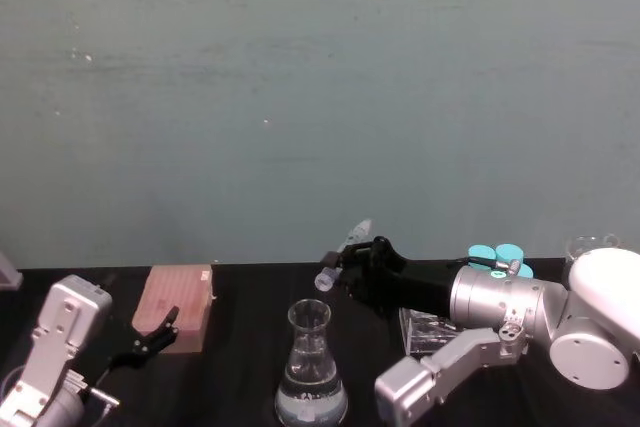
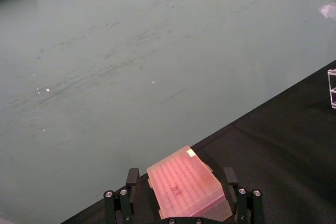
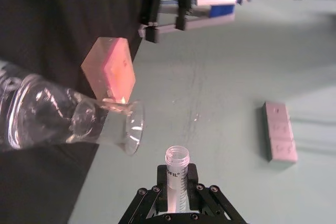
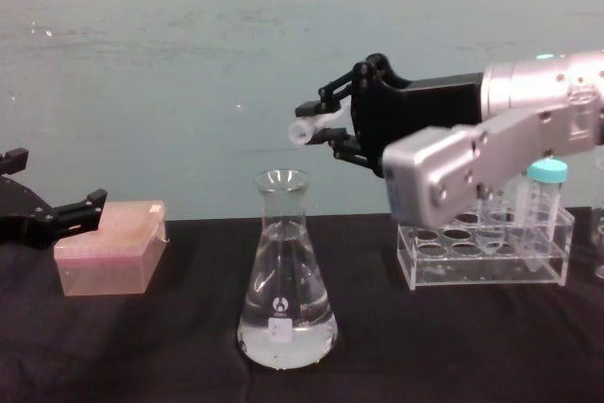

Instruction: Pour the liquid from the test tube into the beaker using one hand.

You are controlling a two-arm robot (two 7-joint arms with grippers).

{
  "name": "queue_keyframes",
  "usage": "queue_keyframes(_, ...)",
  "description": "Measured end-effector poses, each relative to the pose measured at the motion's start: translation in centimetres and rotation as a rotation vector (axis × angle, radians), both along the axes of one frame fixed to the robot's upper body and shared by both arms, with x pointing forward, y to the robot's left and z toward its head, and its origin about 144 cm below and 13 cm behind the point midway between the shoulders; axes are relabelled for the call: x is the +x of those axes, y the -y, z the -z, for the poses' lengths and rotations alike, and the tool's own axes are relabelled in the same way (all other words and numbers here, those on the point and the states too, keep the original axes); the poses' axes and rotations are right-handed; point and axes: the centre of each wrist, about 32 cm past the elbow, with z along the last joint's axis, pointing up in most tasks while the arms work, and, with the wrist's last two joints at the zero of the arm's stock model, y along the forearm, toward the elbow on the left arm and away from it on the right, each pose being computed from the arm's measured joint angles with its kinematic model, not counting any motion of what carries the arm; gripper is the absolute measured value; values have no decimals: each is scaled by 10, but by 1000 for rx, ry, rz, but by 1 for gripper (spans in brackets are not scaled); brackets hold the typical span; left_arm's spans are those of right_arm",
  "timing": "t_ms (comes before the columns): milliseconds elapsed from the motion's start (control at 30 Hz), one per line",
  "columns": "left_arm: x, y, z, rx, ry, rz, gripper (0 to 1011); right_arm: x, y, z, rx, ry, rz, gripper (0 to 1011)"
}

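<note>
Right tool (image 4: 328, 129): fingers closed on the test tube (image 4: 311, 126), held in the air above the surface, up at about 1 o'clock from the flask's mouth in the chest view
Test tube: lying nearly level, open whitish rim toward the robot's left, just above and beside the flask's mouth, not touching it (printed marks run along its side in the right wrist view (image 3: 176, 179))
Conical flask (image 4: 286, 280): upright on the black surface (image 4: 170, 346), near the middle, narrow neck, small white label low on its side
Liquid (image 4: 286, 332): clear, lying in the flask's wide base; whether any is in the tube I cannot tell
Left tool (image 1: 150, 337): low at 9 o'clock from the flask, well apart from it, fingers spread apart and holding nothing, just beside the pink tip box (image 4: 109, 250)
Tube rack (image 4: 486, 254): clear plastic, at 3 o'clock from the flask, carrying turquoise-capped tubes (image 4: 543, 200)
</note>
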Motion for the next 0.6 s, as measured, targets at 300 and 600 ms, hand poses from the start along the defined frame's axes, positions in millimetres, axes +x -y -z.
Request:
queue_keyframes(300,0,0,0,0,0,0,1000,-4,11,-5,224,-233,80,208)
queue_keyframes(600,0,0,0,0,0,0,1000,1,30,-15,504,-508,210,208)
